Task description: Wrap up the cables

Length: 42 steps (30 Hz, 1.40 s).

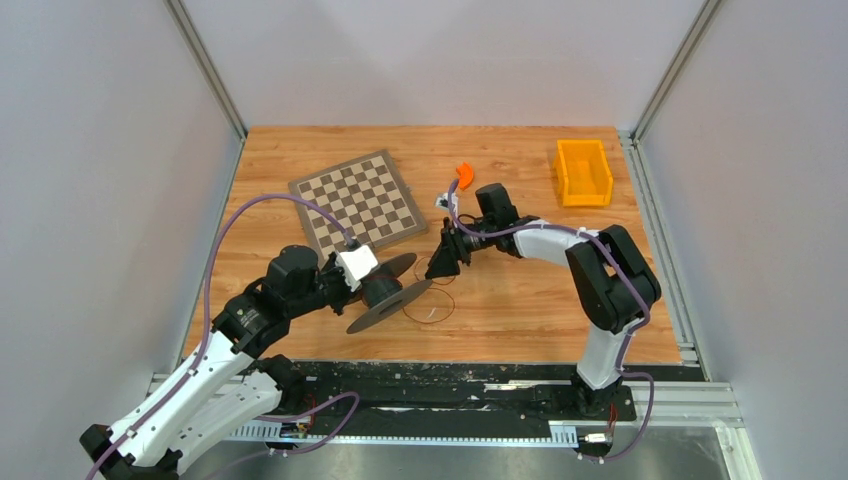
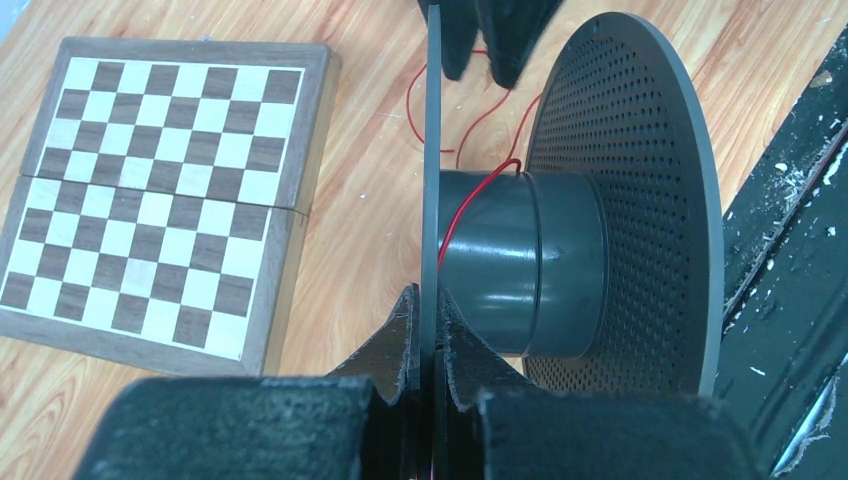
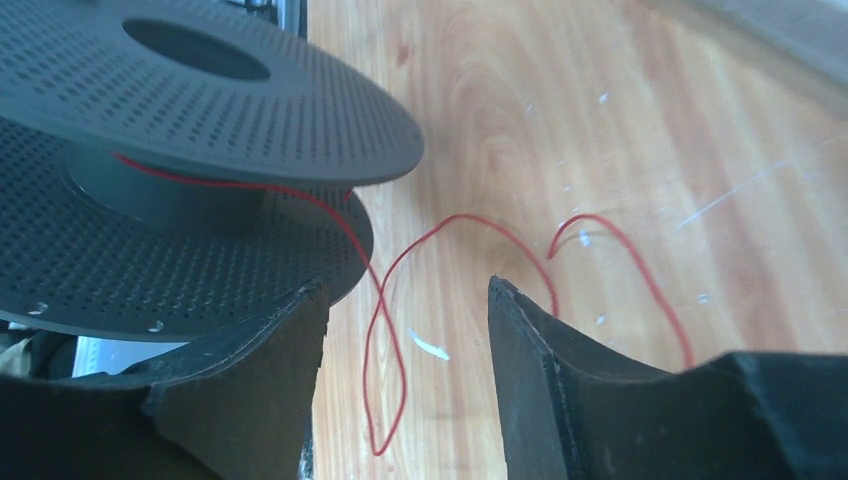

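Note:
A thin dark red wire lies in loose loops on the wooden table, one end running onto the hub of a dark grey perforated spool. My left gripper is shut on the rim of one spool flange and holds the spool tilted on its side. The wire runs over the hub. My right gripper is open just above the table beside the spool. A loop of the wire lies between its fingers, not gripped.
An unfolded chessboard lies behind the spool at the back left. An orange bin stands at the back right. A small orange piece lies near the right arm's wrist. The table's black front edge is close to the spool.

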Motion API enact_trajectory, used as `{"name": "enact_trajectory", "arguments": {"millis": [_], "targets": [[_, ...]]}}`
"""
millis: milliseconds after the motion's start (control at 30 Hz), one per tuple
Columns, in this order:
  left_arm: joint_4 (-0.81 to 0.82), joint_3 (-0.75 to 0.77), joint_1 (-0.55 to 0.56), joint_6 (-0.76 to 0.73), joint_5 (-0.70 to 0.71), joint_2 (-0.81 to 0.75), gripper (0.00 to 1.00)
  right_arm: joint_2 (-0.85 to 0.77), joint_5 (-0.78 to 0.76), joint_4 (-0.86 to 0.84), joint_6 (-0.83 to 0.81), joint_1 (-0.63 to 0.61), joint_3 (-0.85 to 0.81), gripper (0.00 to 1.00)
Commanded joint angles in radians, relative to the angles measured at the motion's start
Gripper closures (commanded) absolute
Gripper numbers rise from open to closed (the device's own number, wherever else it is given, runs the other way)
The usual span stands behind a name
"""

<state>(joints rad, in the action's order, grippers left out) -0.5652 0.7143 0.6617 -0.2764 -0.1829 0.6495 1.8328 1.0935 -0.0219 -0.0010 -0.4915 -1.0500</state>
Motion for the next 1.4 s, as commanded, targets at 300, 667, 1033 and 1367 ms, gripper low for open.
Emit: {"name": "enact_trajectory", "arguments": {"millis": [300,667,1033,1367], "targets": [[0.068,0.008,0.0,-0.005,-0.031,-0.018,1.0,0.005,-0.041,0.117,-0.131,-0.081,0.021,0.41],[0.054,0.01,0.001,0.006,-0.019,-0.022,1.0,0.02,-0.18,0.116,-0.062,-0.108,-0.025,0.68],[0.081,0.019,0.001,0.128,0.086,0.029,1.0,-0.109,-0.345,0.117,-0.005,-0.071,-0.046,1.0],[0.076,0.071,0.001,0.383,0.25,0.212,0.95,-0.233,-0.348,0.129,-0.033,-0.103,-0.183,1.0]]}}
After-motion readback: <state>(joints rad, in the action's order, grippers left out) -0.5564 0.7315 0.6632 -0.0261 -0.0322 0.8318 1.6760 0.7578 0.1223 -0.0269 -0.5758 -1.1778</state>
